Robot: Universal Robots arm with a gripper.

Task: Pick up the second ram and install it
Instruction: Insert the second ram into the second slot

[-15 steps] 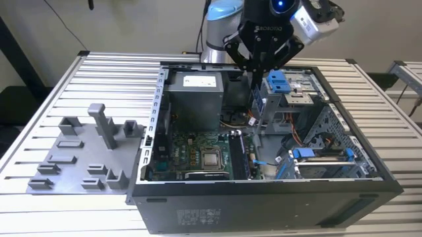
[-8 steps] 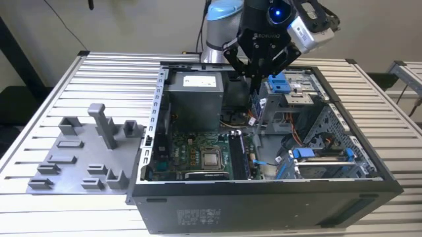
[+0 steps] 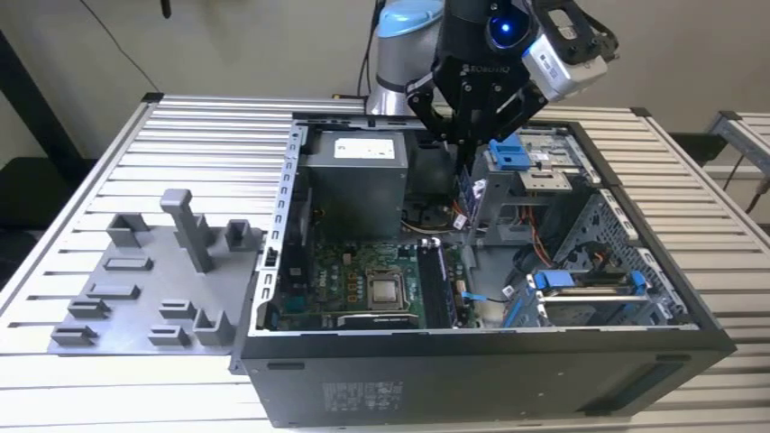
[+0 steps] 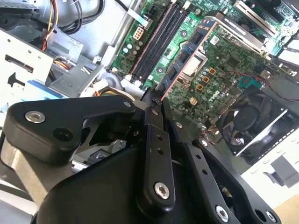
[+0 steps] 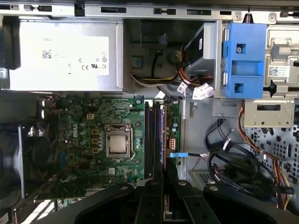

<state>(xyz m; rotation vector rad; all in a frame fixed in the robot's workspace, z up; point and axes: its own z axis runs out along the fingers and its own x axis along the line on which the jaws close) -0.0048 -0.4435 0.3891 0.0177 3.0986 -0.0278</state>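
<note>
End effector [image 3: 466, 146] clamped on second ram [image 3: 470, 194], held edge-on above mobo slots [image 5: 150, 135]; prob. not yet seated.

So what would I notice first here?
The big black gripper hangs over the open black computer case, pinching the thin blue-green ram stick. A grey plastic holder tray lies on the slatted metal table at the exterior view's left.

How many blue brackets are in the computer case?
2. One blue bracket at the far end, to the exterior view's right of the gripper holding the memory stick; the other bracket nearer, same side. More may be hidden.
</note>
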